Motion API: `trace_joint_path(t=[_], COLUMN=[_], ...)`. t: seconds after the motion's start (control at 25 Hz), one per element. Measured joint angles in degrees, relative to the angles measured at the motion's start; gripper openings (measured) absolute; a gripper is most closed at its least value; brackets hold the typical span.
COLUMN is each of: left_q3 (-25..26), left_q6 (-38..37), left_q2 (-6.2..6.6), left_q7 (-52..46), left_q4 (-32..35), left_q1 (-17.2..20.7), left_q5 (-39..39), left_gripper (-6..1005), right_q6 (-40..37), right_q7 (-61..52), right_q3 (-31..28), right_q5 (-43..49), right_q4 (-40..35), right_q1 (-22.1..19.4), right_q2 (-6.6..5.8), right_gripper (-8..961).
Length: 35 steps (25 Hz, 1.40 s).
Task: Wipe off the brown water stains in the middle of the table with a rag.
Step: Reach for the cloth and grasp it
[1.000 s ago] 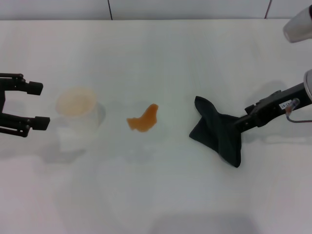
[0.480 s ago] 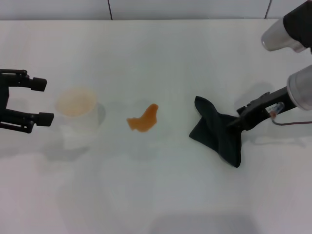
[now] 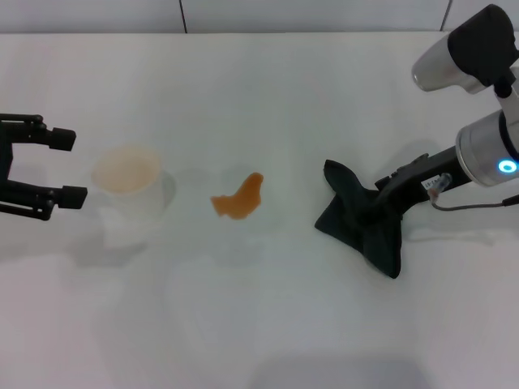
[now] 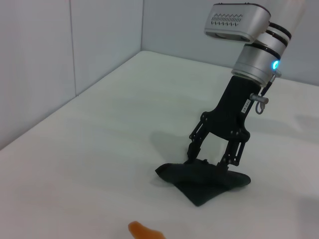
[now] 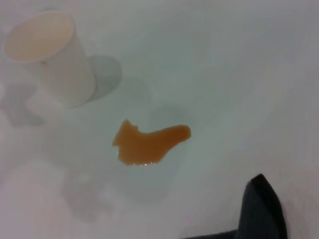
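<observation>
The brown water stain [image 3: 238, 198] is a small orange-brown blotch in the middle of the white table [image 3: 259, 89]. It also shows in the right wrist view [image 5: 149, 144] and at the edge of the left wrist view [image 4: 144, 231]. The dark rag [image 3: 365, 223] lies crumpled to the right of it, also in the left wrist view [image 4: 202, 179] and the right wrist view [image 5: 261, 209]. My right gripper [image 3: 377, 203] stands tilted over the rag's right side. Its fingers are spread, with the tips [image 4: 192, 152] down on the cloth. My left gripper [image 3: 66, 166] is open and empty at the far left.
A pale cream cup [image 3: 126, 190] stands between my left gripper and the stain, also in the right wrist view [image 5: 50, 55]. A grey wall [image 4: 75, 50] borders the table's far edge.
My right arm has swung up and in, and its gripper has shifted slightly left over the rag. The rag, the stain and the cup have not moved. My left gripper has barely moved.
</observation>
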State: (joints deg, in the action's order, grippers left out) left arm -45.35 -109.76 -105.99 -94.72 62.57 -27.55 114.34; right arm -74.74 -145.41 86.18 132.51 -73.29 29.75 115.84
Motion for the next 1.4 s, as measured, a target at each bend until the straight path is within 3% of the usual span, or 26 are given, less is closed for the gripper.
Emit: trace_joint_path(t=[1.4], left_q3=[0.1], left_q6=[0.2], left_q2=[0.13], left_q7=[0.4], left_q4=[0.0], left_q1=[0.2], left_q5=[0.1], left_gripper=[861], right_q6=[5.8], right_q7=[-0.6], right_q3=[4.7], right_q5=[0.5], right_q4=[2.7], right_q1=[-0.7], right_q2=[-0.08], right_gripper=[834])
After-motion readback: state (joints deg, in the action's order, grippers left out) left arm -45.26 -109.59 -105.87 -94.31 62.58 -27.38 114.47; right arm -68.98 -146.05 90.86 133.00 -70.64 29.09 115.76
